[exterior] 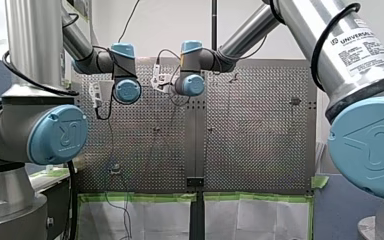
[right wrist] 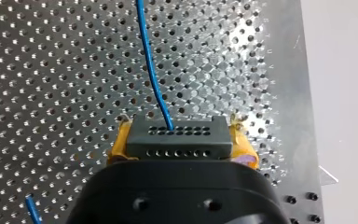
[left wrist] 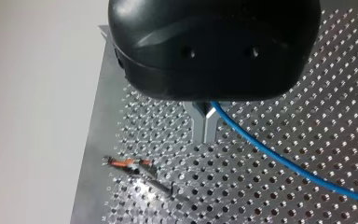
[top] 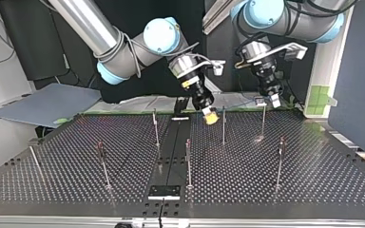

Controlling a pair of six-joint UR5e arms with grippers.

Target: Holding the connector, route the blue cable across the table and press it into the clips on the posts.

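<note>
Our right gripper [top: 210, 115] clamps its yellow pads [right wrist: 119, 148] on the dark connector [right wrist: 177, 137], held above the perforated table [top: 313, 180]. The blue cable [right wrist: 151, 70] runs from the connector to our left gripper [left wrist: 205, 137], whose metal fingers [left wrist: 199, 126] are pinched tight on it nearby. One of the posts [top: 223, 126] stands just beside the connector, the others farther off. None of the clips [left wrist: 128, 163] that we can see holds cable. We judge the routing barely begun.
</note>
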